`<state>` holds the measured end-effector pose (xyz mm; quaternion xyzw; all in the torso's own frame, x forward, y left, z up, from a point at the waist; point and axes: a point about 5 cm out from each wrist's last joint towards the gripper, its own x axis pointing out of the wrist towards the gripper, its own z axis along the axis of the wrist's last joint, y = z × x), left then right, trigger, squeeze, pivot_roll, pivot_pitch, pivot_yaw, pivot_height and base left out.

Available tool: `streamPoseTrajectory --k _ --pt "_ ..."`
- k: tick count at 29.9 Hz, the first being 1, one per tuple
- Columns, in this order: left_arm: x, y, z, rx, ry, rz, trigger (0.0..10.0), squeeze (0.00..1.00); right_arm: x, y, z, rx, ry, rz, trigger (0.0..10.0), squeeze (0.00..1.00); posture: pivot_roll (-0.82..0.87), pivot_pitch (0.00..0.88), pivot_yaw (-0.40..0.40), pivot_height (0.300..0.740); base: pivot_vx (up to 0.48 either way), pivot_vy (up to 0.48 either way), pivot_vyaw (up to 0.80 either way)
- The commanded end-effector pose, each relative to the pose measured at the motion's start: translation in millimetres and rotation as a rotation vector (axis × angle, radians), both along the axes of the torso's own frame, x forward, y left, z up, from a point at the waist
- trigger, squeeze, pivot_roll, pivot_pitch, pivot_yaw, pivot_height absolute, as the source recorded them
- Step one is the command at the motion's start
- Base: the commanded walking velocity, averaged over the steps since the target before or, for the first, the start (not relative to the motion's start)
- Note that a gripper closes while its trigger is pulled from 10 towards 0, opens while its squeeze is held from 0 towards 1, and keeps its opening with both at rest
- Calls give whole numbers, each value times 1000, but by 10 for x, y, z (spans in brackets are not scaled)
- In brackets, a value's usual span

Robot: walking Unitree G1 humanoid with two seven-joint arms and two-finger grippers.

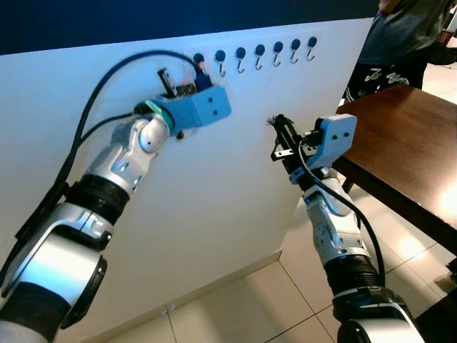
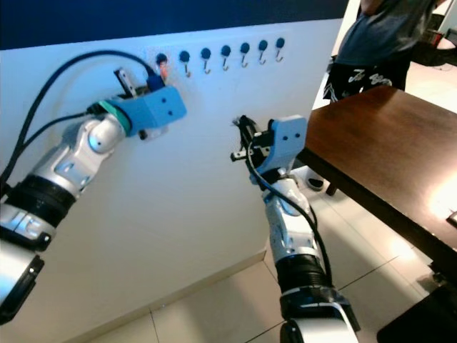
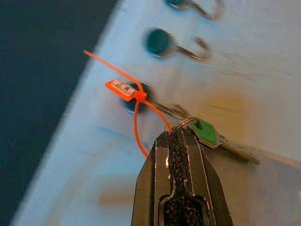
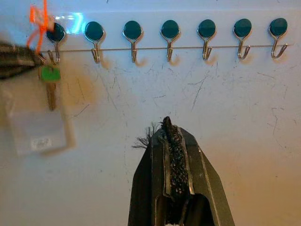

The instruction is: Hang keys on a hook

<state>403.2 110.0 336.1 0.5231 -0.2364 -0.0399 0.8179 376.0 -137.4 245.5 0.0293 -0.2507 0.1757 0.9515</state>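
A white wall (image 4: pixel 197 122) carries a row of hooks (image 4: pixel 169 40). The left claw (image 3: pixel 181 141), clenched on the key ring (image 3: pixel 181 126), sits just below the end hook (image 3: pixel 167 109), key (image 3: pixel 225 146) hanging straight down. The right claw (image 4: pixel 170 136) hangs clenched, empty, farther off.

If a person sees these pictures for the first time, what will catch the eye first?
Most striking is the left pincer pressed up to the white wall, shut on the ring of a green-headed key with an orange zip-tie tag, at the leftmost hook of a row of teal-capped hooks. The right pincer hovers shut lower down, beside a dark wooden table.
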Motion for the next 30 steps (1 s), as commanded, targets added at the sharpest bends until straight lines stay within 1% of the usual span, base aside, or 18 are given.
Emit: streamPoseTrajectory --k 1,3,6,8,12,13,14,15,18,21,26,27,30 --pt "3 54 27 -14 -10 21 10000 0 -2 5 -27 9 10 5 10000 0 63 0 87 740 0 0 0" --pt "-15 59 93 -28 -41 25 10000 0 -3 7 -29 8 11 6 10000 0 63 0 86 740 0 0 0" --pt "-33 32 128 -24 -56 10 10000 0 0 14 -24 7 10 8 10000 0 63 0 86 740 0 0 0" --pt "-46 -32 93 -3 -41 -24 10000 0 2 25 -24 7 10 12 10000 0 69 0 84 740 0 0 0" --pt "-47 -58 73 4 -33 -37 10000 0 2 28 -24 7 10 13 10000 0 69 0 84 740 0 0 0" --pt "-59 -112 26 28 -9 -69 10000 0 3 30 -24 8 10 14 10000 0 68 0 84 740 0 0 0" --pt "-59 -112 26 28 -9 -69 10000 0 3 30 -24 8 10 14 10000 0 68 0 84 740 0 0 0" --pt "-70 -155 -23 53 16 -97 10000 0 3 30 -25 7 10 14 10000 0 68 0 85 740 0 0 0" --pt "-70 -155 -23 53 16 -97 10000 0 3 30 -25 7 10 14 10000 0 68 0 85 740 0 0 0" --pt "-81 -205 -84 81 44 -127 10000 0 4 26 -28 8 11 13 10000 0 68 0 86 740 0 0 0" --pt "-55 -239 -95 68 35 -116 10000 0 4 28 -28 11 11 11 10000 0 66 0 90 740 0 0 0" --pt "-31 -224 -73 49 22 -89 10000 0 2 29 -23 12 10 11 10000 0 65 0 90 740 0 0 0" --pt "-19 -204 -53 38 16 -73 10000 0 1 25 -23 12 9 10 10000 0 66 0 91 740 0 0 0"
